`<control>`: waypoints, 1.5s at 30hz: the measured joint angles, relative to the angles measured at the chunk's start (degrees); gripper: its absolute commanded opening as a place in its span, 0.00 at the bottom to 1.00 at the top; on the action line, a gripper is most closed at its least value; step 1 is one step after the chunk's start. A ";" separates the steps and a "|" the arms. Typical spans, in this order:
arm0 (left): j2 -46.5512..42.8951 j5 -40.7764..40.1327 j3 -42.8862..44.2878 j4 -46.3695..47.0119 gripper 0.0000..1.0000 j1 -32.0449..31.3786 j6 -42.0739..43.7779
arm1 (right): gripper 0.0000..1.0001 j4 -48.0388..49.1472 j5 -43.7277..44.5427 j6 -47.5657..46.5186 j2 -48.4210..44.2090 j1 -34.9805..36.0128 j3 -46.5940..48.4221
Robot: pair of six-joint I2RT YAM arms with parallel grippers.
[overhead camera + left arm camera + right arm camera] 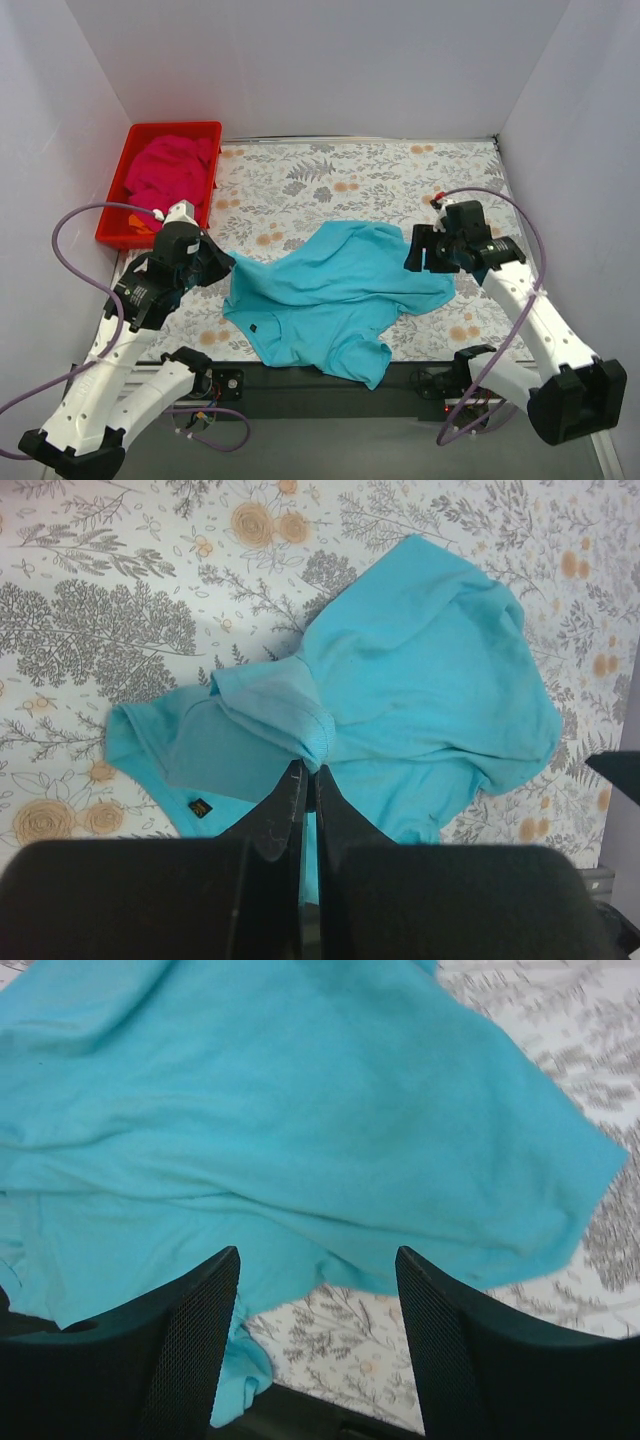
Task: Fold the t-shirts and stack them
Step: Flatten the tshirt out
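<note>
Tightly, left jaws pinch turquoise shirt (430, 680), pinched fold hidden; right jaws gape — empty.

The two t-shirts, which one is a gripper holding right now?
The turquoise-blue cloth t-shirt: the left gripper is shut on a fold of it. The magenta-pink cloth t-shirt lies bunched in the red plastic tray, untouched.

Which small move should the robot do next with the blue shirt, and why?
Probably lower the right end effector and close it on the edge of the shirt. The left end effector is shut on a fold; the right one hangs open over the crumpled cloth, so a second grip could spread it flat.
</note>
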 measured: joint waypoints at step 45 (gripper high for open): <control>2.08 -1.55 1.14 -3.96 0.00 0.00 3.13 | 0.01 10.73 7.52 -28.04 65.64 13.60 46.64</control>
